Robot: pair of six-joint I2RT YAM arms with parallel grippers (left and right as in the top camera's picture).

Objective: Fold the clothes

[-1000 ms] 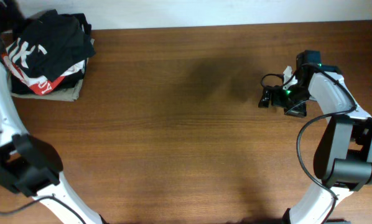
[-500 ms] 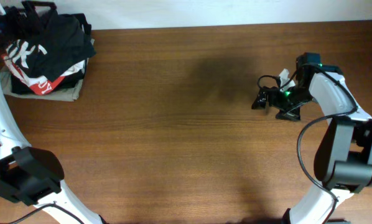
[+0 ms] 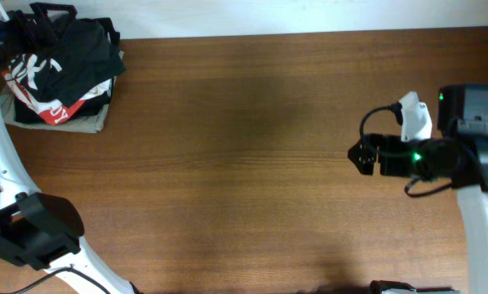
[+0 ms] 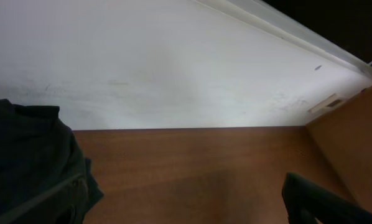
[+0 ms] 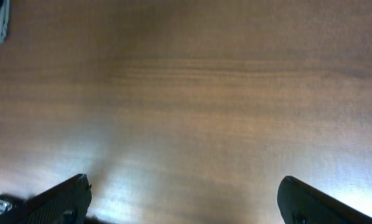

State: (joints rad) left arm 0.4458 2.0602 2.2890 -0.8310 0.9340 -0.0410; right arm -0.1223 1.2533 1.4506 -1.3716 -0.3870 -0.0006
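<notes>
A bare brown wooden table (image 3: 244,163) with fine grain fills the overhead view, and along its far edge runs a plain white wall (image 4: 173,62), scuffed in places, with a pale trim line slanting across the top right of the left wrist view. The dark teal-grey shirt (image 3: 85,41) lies crumpled at the far left corner of the table, on top of a small heap of clothing. It is soft, printed in white and unfolded, its folds bunched loosely, and its edge shows as a dark mass at the lower left of the left wrist view. Under it sit a red garment with white lettering (image 3: 52,110), a bit of white cloth (image 3: 104,86) and a beige layer (image 3: 87,122) at the bottom. The left gripper (image 3: 52,11) hovers at the far edge just beside the heap, jaws spread wide and holding nothing that shows. The right gripper (image 3: 358,155) is over bare wood on the right side, well apart from the heap, jaws spread wide and empty.
</notes>
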